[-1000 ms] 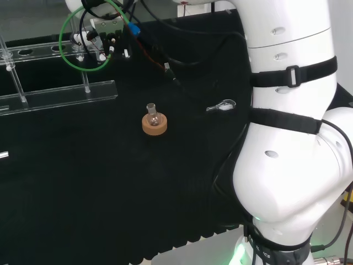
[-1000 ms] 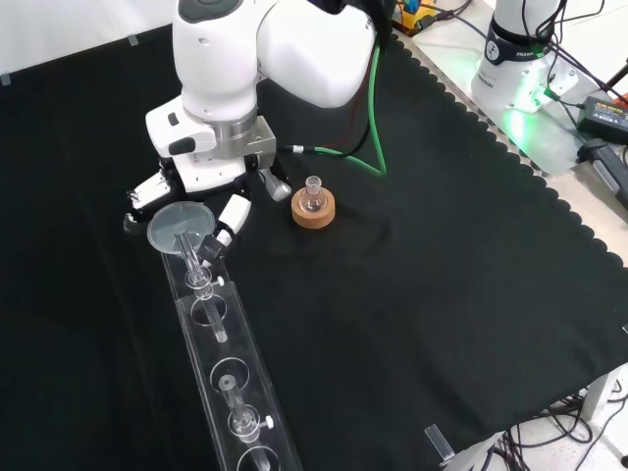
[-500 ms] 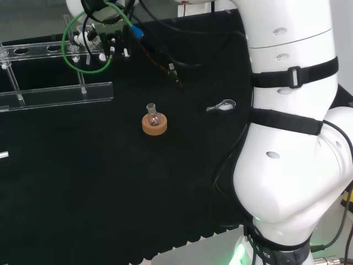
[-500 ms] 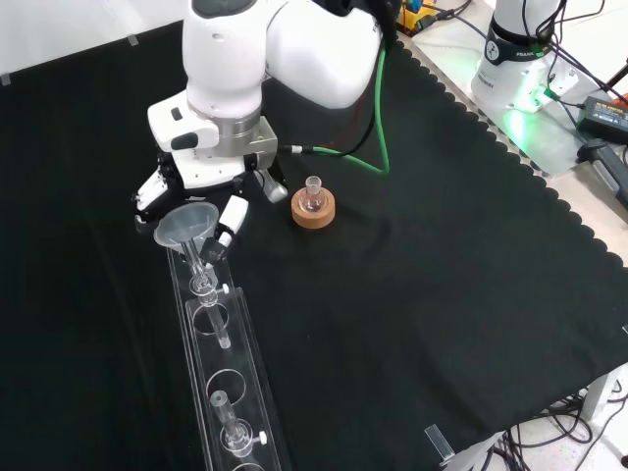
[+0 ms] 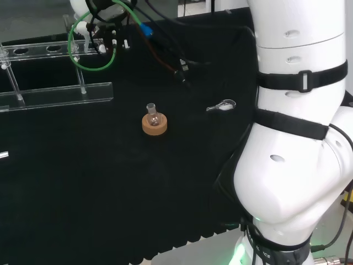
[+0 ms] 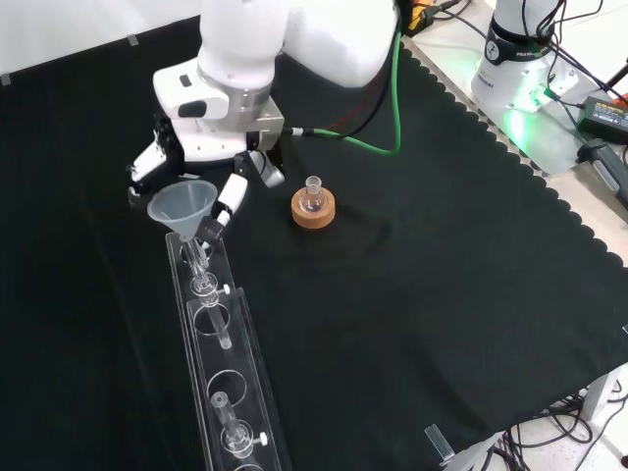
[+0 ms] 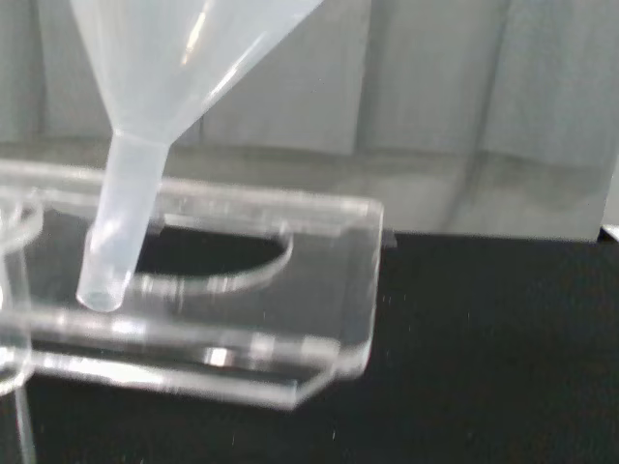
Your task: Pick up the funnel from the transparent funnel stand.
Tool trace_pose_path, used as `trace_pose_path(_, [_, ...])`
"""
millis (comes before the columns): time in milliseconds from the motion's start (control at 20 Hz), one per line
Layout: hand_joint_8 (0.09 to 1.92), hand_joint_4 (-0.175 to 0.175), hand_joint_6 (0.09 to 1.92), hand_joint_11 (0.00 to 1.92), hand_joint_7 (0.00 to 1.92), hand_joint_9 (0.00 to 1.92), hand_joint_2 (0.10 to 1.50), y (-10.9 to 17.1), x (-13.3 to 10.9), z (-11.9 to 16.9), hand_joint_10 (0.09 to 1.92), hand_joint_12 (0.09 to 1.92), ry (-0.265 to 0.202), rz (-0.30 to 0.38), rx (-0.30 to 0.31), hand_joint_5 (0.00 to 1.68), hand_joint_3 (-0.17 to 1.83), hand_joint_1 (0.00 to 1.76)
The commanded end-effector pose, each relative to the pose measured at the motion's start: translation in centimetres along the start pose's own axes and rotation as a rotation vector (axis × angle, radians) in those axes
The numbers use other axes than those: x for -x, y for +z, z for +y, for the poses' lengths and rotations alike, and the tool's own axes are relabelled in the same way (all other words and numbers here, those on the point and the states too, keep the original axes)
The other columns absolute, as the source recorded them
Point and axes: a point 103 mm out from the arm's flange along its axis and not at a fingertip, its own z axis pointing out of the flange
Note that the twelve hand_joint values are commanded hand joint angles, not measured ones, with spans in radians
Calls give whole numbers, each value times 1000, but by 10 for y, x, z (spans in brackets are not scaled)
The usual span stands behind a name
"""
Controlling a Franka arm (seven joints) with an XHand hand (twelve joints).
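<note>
The funnel [image 6: 183,205] is hanging in my hand [image 6: 218,182] above the end of the clear stand [image 6: 228,368]. In the wrist view, the funnel [image 7: 160,116] is tilting, and its spout tip is sitting just over the rim of the stand's end hole, above the stand's top plate [image 7: 319,280]. In the front view, I am gripping it with black and white fingers [image 6: 232,196] curled in against the cone from both sides, so the hand is pinching the funnel rather than spreading open.

Beyond it on the black counter [image 6: 412,294], a small flask [image 6: 313,190] is standing on a cork ring [image 6: 313,209], near the hand but apart from it. In the head view, a small glass piece [image 5: 222,105] is lying on the cloth beside the arm's white links.

My worry from here is the spout: with the funnel leaning, a sideways move before it is well above the plate could catch the tip on the hole's edge and drag or tip the light stand, or twist the funnel in my grip. A swing toward the flask could also knock it off its ring.
</note>
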Motion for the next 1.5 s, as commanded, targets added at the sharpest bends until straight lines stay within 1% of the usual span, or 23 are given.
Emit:
trace_pose_path(50, [1280,-175,1215,1920,1389,1805,763,-79,3,11,954,980,-13,-76,153,978,750,1141])
trace_pose_path(200, [1278,-175,1212,1920,1391,1808,758,-112,7,11,955,973,-16,-115,197,982,756,1141])
trace_pose_path(250, [1277,-175,1211,1920,1392,1809,756,-132,11,9,956,969,-20,-137,213,984,759,1142])
trace_pose_path(300, [1277,-175,1210,1920,1393,1809,754,-146,15,7,956,967,-23,-150,221,985,761,1142])
trace_pose_path(350, [1277,-175,1209,1920,1394,1809,753,-164,21,3,956,966,-25,-157,222,986,762,1143])
trace_pose_path(450, [1276,-175,1208,1920,1395,1811,751,-189,32,-4,957,964,-15,-170,210,987,765,1143])
trace_pose_path(500, [1276,-175,1208,1920,1396,1811,750,-204,40,-9,957,963,2,-178,190,988,766,1143])
trace_pose_path(600, [1269,-175,1205,1920,1402,1813,744,-231,59,-20,959,957,55,-176,159,992,775,1144])
trace_pose_path(750, [1265,-175,1203,1920,1406,1814,740,-257,85,-41,959,953,126,-180,134,995,780,1145])
trace_pose_path(800, [1264,-175,1203,1919,1407,1814,739,-262,93,-49,959,952,138,-185,127,996,781,1145])
trace_pose_path(850, [1264,-175,1202,1918,1407,1814,738,-267,99,-56,959,951,140,-187,125,996,783,1145])
trace_pose_path(950, [1263,-175,1202,1916,1408,1814,737,-272,109,-69,959,950,125,-186,125,997,784,1145])
trace_pose_path(1000, [1263,-175,1201,1915,1408,1814,736,-277,119,-80,959,949,86,-181,122,998,786,1146])
trace_pose_path(1050, [1262,-175,1201,1915,1408,1814,735,-279,124,-86,959,948,63,-178,122,999,787,1146])
trace_pose_path(1150, [1261,-175,1200,1913,1409,1815,733,-280,131,-95,959,947,19,-182,121,999,789,1146])
trace_pose_path(1250, [1261,-175,1200,1913,1409,1815,732,-280,140,-104,959,947,-15,-173,114,1000,790,1146])
trace_pose_path(1350, [1260,-175,1199,1912,1409,1816,731,-280,139,-116,959,946,-43,-145,100,1001,792,1146])
trace_pose_path(1500, [1259,-175,1199,1911,1409,1816,730,-281,130,-122,959,945,-56,-91,95,1001,794,1147])
